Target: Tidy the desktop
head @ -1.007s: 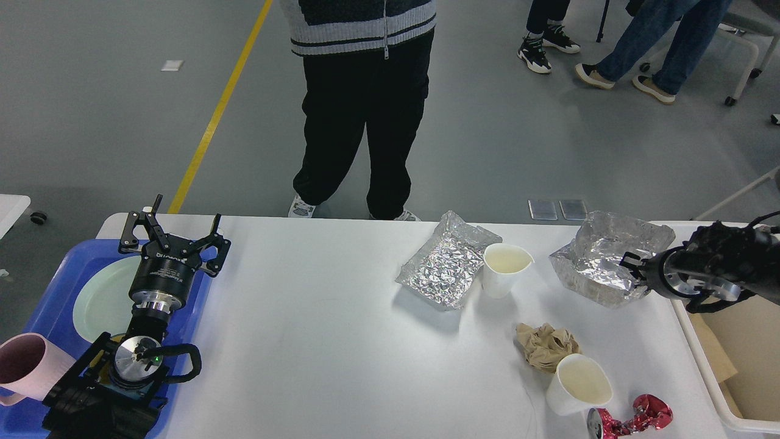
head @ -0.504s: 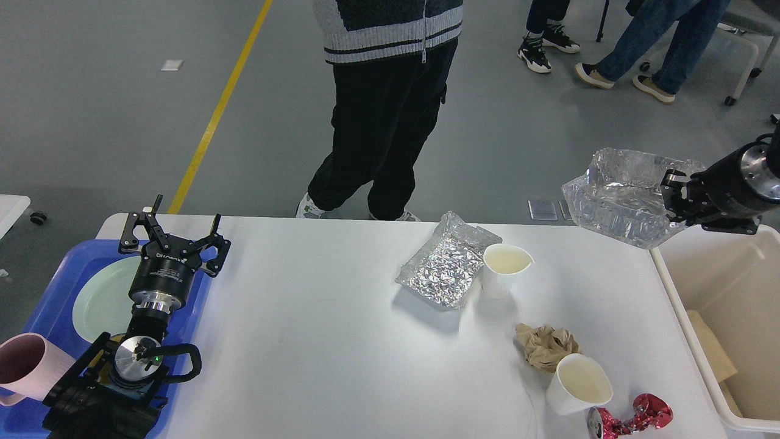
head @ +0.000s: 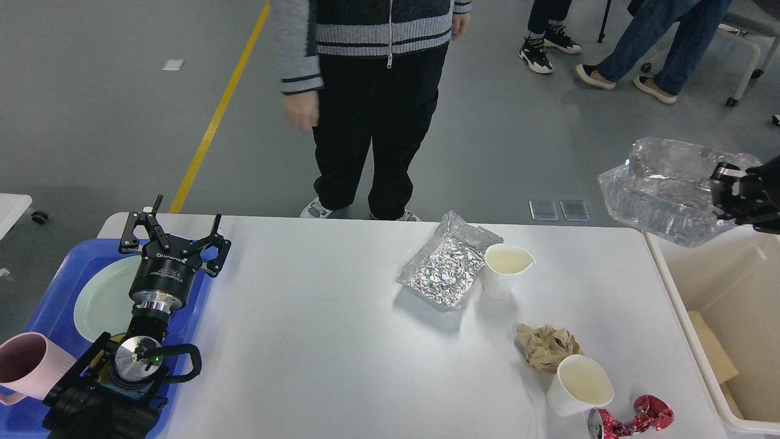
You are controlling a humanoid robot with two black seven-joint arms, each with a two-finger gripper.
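Observation:
The white desktop (head: 317, 341) fills the middle of the head view. On it lie a flattened foil tray (head: 446, 263), a paper cup (head: 504, 269), a crumpled brown paper wad (head: 544, 345), a second paper cup (head: 577, 385) and a crushed red can (head: 634, 416). My right gripper (head: 725, 190) is shut on a crumpled clear plastic container (head: 661, 189), held in the air above the cream bin's (head: 670, 292) far corner. My left gripper (head: 172, 235) stands open over the blue tray (head: 49, 286), holding nothing.
A pale green plate (head: 100, 302) lies in the blue tray and a pink mug (head: 27, 369) stands at its near left. A person (head: 365, 110) stands at the table's far edge. The cream bin holds brown cardboard (head: 710, 353).
My right gripper lifted the plastic container off the desktop and carried it up and to the right, over the bin. The person shifted. The left arm has not moved.

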